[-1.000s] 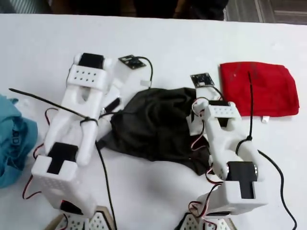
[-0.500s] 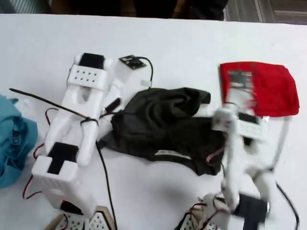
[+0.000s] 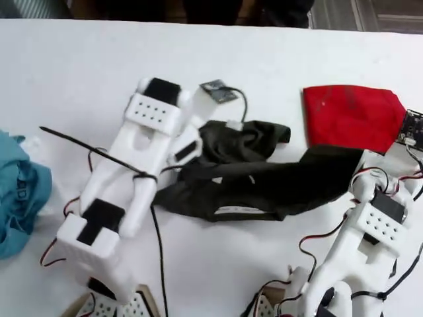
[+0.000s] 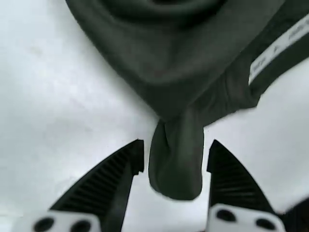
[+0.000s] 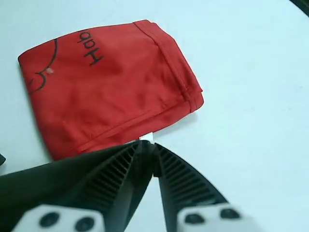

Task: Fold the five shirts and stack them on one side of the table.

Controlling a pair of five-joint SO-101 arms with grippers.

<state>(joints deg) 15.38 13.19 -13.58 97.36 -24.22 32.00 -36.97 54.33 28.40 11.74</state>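
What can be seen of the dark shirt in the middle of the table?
The dark shirt is soft, matte, nearly black cloth, unfolded and rumpled, lying mid-table on the white table. One part bunches in creases by the left arm; a taut band runs toward the right arm, ending at the near edge of the folded red shirt. A pale label shows along its near hem. Open fingers of the left gripper straddle a rolled fold; the right gripper is shut on the stretched end.

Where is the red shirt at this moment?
In the high view the folded red shirt lies on the right side, just beyond the stretched black shirt.
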